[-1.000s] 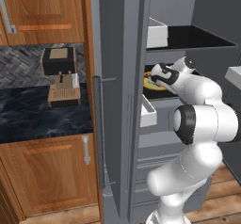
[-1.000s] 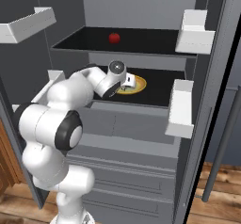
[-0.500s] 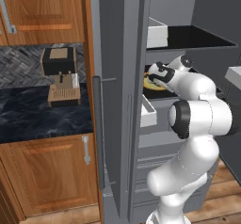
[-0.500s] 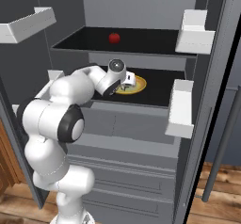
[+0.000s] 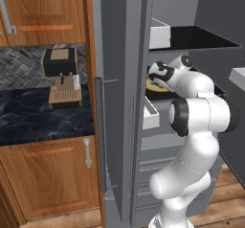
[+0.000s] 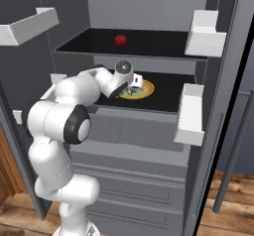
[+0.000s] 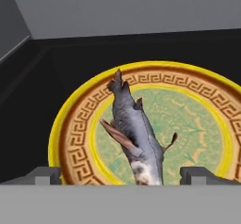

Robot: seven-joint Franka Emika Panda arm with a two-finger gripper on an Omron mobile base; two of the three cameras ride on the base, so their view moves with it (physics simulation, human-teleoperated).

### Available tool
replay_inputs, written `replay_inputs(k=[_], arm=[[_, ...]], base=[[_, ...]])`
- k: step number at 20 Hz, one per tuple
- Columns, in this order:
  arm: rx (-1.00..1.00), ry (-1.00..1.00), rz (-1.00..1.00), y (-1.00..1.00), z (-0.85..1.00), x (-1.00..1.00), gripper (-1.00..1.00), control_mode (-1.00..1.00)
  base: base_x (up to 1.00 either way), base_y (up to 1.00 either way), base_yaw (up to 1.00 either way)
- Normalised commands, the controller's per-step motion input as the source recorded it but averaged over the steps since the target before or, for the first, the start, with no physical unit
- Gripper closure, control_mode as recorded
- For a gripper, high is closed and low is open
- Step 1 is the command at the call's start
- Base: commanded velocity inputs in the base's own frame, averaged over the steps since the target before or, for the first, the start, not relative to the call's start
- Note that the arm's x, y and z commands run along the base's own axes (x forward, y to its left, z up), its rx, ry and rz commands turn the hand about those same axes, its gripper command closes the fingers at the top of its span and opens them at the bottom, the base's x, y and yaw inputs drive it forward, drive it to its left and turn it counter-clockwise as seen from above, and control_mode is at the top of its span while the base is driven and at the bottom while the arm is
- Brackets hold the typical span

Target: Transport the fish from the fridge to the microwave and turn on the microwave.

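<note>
One fish (image 7: 134, 138) lies on a round yellow plate (image 7: 197, 124) with a patterned orange band and a pale green middle, and that plate sits on the black middle shelf (image 6: 163, 98) of the open fridge (image 6: 149, 12). Seen from the hand, the fish is grey with brownish fins, its tail pointing toward the back wall of the fridge and its head end toward the gripper (image 7: 120, 175). The jaws are released and spread wide, one dark fingertip to each side of the fish's near end, neither touching it as far as I can see.

From the right base view the white arm reaches into the fridge with its gripper (image 6: 133, 85) just over the near rim of the plate (image 6: 144, 92). On the shelf above the plate sits a small red round thing (image 6: 120, 40), likely a tomato. White door bins (image 6: 191, 113) hang beside the shelves.

From the left base view, left of the fridge door (image 5: 115, 102) with its long bar handle (image 5: 99, 136), a dark stone tabletop (image 5: 43, 117) carries a black and wood-coloured appliance (image 5: 61, 76), with wooden cupboards (image 5: 48, 179) below it.
</note>
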Motion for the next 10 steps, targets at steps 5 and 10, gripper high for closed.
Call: replay_inputs(k=[5, 10], arm=[[-0.04, 0.0, 0.0, 0.0, -0.15, 0.16, -1.0, -1.0], [-0.07, 0.0, 0.0, -0.04, -0.21, 0.1, -1.0, -1.0]], base=[[0.0, 0.0, 0.0], [0.0, 0.0, 0.0]])
